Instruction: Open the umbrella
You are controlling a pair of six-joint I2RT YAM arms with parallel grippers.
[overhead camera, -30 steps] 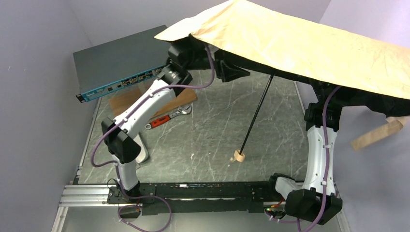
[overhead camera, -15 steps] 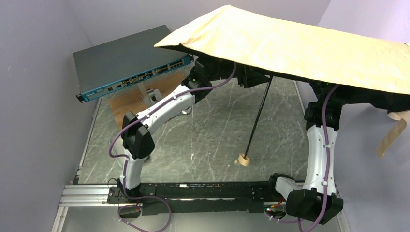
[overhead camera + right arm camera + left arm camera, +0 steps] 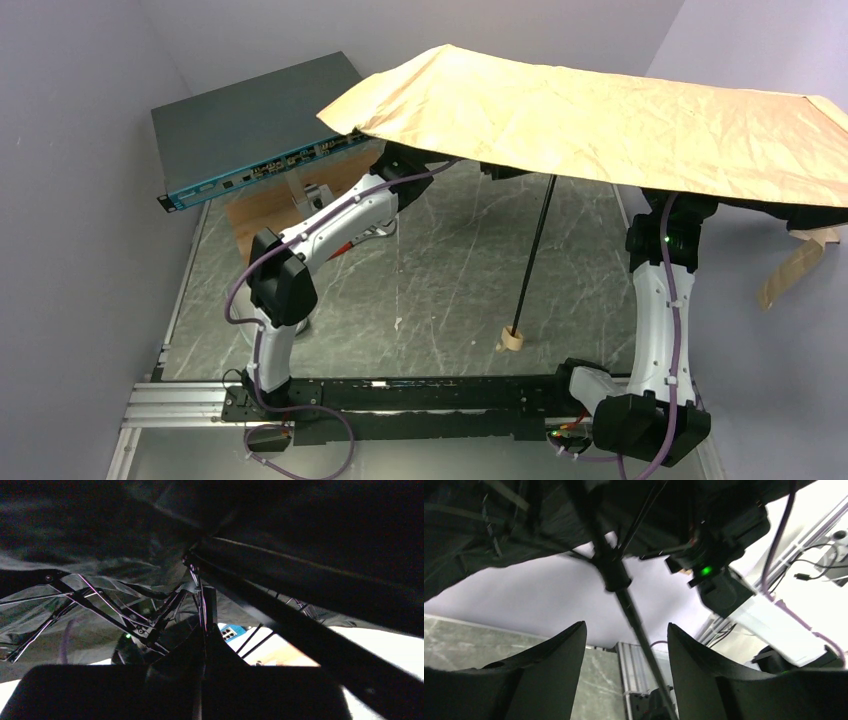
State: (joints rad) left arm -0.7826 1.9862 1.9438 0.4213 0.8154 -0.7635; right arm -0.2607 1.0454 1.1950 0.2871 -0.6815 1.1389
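Observation:
The umbrella (image 3: 600, 125) is spread open, its tan canopy held high over the back of the table. Its thin black shaft (image 3: 532, 255) slants down to the cream handle (image 3: 510, 338), which rests on the table. Both grippers are hidden under the canopy in the top view. In the left wrist view my left gripper (image 3: 626, 635) is open, and the shaft (image 3: 636, 622) passes between its fingers without touching them, below the runner (image 3: 613, 575). In the dark right wrist view my right gripper (image 3: 204, 630) is shut on a thin umbrella rib (image 3: 200, 592) under the black lining.
A dark network switch (image 3: 250, 125) with a blue front sits at the back left on a wooden block (image 3: 265, 210). A tan strap (image 3: 790, 268) hangs from the canopy's right edge. A metal rail (image 3: 400, 392) runs along the near edge.
My left arm has swung right, under the canopy, towards the shaft. The canopy has levelled. The handle has slid a little to the right.

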